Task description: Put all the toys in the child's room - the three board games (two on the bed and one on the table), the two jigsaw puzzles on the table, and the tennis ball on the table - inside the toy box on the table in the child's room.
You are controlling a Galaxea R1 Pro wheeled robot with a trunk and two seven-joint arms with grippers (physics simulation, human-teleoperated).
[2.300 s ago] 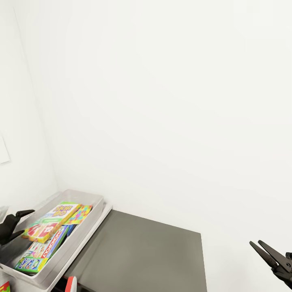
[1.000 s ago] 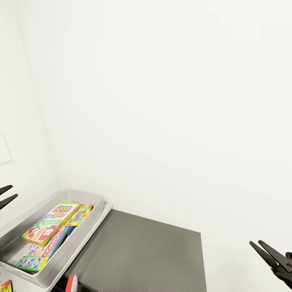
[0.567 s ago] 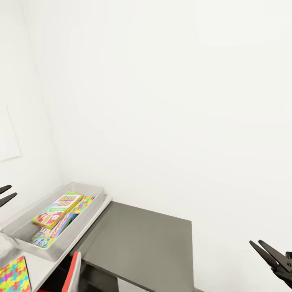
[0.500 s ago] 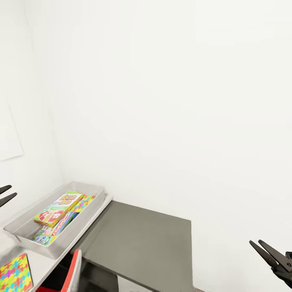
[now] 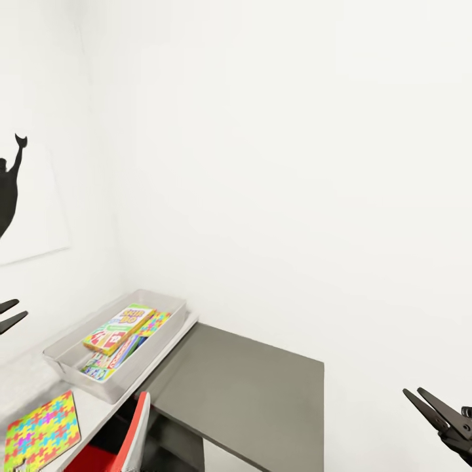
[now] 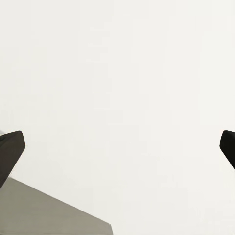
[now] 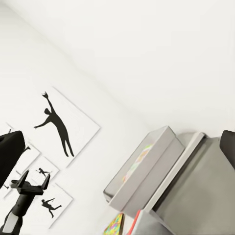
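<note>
Both grippers, left (image 5: 8, 314) and right (image 5: 432, 410), have jaws spread and empty, so swing back toward the puzzle (image 5: 40, 429) on the counter (image 5: 92, 410) and lower the left one squarely over it, then carry it to the bin (image 5: 134, 377).

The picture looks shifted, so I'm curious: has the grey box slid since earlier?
No. The box still sits beside the dark cabinet, just as before. The whole view shifted, so it was the camera that moved.

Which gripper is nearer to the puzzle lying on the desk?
Left. The left gripper is nearer the puzzle but not over it; the right gripper is far across, beyond the dark cabinet.
</note>
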